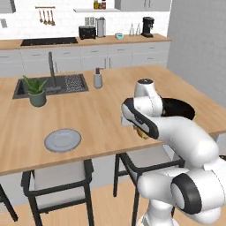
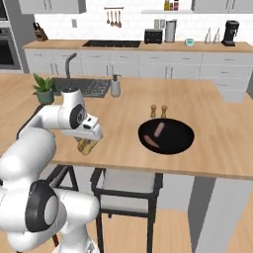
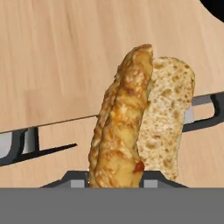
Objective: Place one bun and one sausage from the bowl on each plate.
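— Bun first: where is the golden-brown split bread bun (image 3: 140, 118)?
— Pinched in the jaws (image 2: 87, 146), its crusty half beside its pale crumb half, hanging over the near edge of the light wooden table (image 2: 123, 118).
— What lies just beyond the jaws?
— Off to their right, well apart, the wide shallow all-black bowl (image 2: 173, 143) with two reddish-brown sausages (image 2: 155, 136) in it. Just behind the bowl stand two small wooden shakers (image 2: 158, 110).
— And on the other side?
— One flat round light-grey plate (image 1: 62, 140), well apart to the left, bare. Farther off, a green potted plant (image 1: 36, 90), a dark sink (image 1: 48, 84) and a grey soap dispenser (image 1: 97, 78).
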Robot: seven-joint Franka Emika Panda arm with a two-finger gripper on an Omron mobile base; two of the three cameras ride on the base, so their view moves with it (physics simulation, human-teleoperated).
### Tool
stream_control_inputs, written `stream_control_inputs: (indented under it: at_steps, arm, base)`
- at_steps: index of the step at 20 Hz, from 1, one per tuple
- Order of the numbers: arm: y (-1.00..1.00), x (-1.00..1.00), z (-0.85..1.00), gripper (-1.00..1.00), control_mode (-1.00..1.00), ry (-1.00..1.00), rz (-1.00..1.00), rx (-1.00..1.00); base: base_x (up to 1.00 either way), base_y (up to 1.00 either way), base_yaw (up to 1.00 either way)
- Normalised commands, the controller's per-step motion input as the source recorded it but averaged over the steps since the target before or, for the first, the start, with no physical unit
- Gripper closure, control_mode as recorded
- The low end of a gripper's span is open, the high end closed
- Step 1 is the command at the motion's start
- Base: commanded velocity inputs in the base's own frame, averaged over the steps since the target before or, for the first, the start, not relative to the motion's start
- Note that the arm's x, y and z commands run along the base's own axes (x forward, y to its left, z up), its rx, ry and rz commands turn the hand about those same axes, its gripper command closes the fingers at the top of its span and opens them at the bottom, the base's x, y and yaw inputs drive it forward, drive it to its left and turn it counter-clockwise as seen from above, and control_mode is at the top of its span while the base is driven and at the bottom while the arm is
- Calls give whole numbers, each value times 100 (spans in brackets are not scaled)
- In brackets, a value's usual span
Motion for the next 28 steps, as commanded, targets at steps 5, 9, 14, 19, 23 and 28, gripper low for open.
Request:
stream_control_inputs:
  at_steps: [5, 9, 14, 19, 23, 28]
  arm:
    - [0, 0, 0, 100, 100, 0, 0, 0]
    - [0, 0, 0, 100, 100, 0, 0, 0]
    - [0, 0, 0, 100, 100, 0, 0, 0]
    - [-10, 60, -15, 100, -100, 4, 0, 9]
    - [-56, 100, -36, 100, -100, 13, 3, 14]
    - [-48, 82, -46, 100, -100, 13, 0, 0]
  base:
    - [-3, 100, 4]
    - [8, 100, 1]
    - [60, 94, 0]
    - [40, 13, 0]
    - [0, 0, 0]
    - [0, 0, 0]
